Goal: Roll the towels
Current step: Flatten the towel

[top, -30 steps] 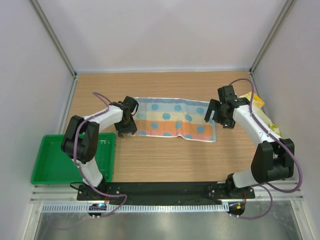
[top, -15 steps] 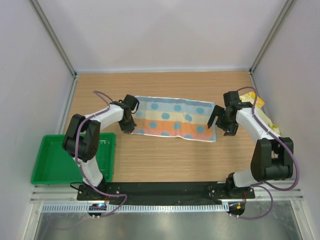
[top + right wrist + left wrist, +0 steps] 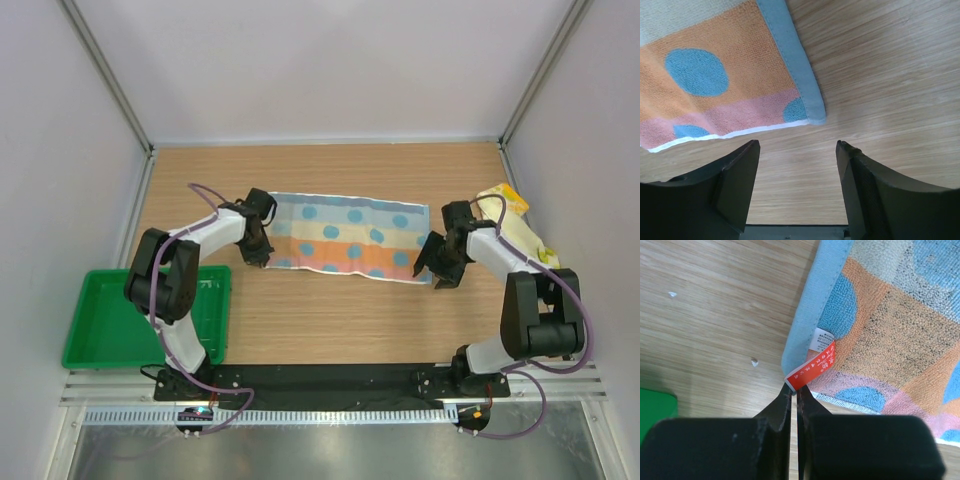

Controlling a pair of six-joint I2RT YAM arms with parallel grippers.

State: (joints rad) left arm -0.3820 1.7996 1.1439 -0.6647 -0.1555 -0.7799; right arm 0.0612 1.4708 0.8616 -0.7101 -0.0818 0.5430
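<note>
Out in the middle, the dotted towel (image 3: 345, 235) lay flat, the left gripper (image 3: 794, 390) pressed together at its near-left corner by the red tag (image 3: 812, 367), catch unclear, while the right gripper (image 3: 797, 145) hung spread just short of the near-right corner, seemingly to pinch both ends for rolling.

Light is bright, even and diffuse, falling from above. In the top view the table (image 3: 330, 310) is lit flat, with only soft, short shadows under the arms, and the pale walls (image 3: 320, 70) look washed. In the left wrist view, the polka-dot towel (image 3: 880, 330) ahead of the left gripper (image 3: 794, 395) is sharp to the weave, while its jaws are near-black and without detail. Beyond the right gripper (image 3: 797, 145) the table carries a pale sheen, and its jaws look slightly soft.
</note>
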